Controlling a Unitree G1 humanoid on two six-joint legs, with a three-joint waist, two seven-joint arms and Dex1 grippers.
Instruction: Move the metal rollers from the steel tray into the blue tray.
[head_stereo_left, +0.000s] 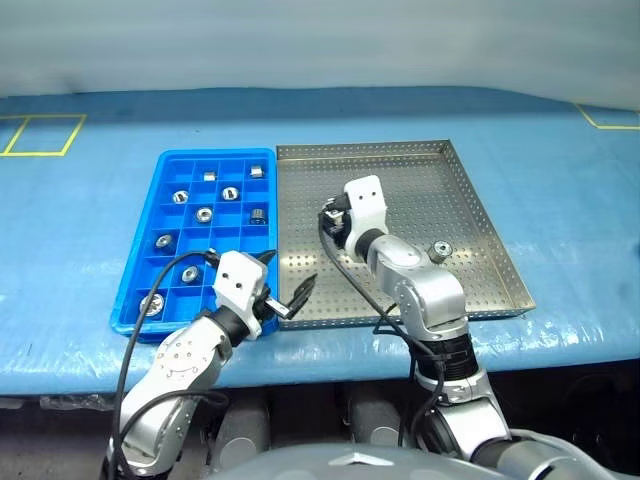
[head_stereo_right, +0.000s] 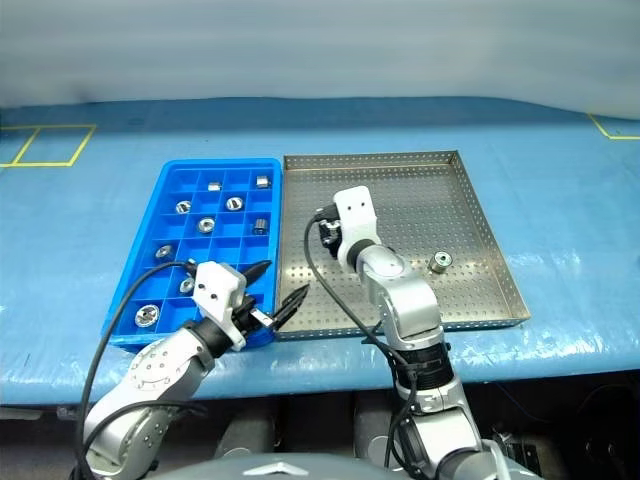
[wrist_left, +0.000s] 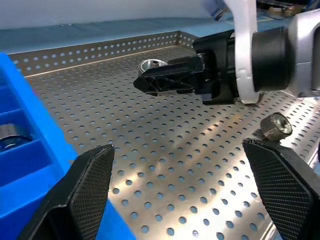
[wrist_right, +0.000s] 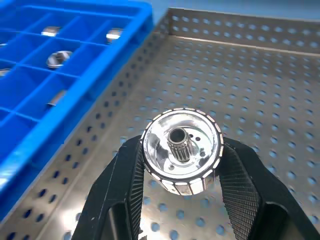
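Gripping one metal roller (wrist_right: 181, 151) over the steel tray (head_stereo_left: 470, 215), the right gripper (wrist_right: 182, 165) is pinching it between both black fingers.

No writing or brand is showing anywhere. The right wrist view is giving the close look the head views cannot: the held roller is shining silver, ringed with short segments and carrying a dark, ribbed centre hole. It is hanging above the perforated floor toward the tray's left edge, beside the blue tray (head_stereo_left: 141, 262). Another roller (head_stereo_left: 439, 251) is lying near the steel tray's right edge. Several more rollers are sitting in separate compartments of the blue tray, which is touching the steel tray's left rim. The left gripper (head_stereo_left: 285, 282) is standing spread wide and empty over the two trays' shared near corner.
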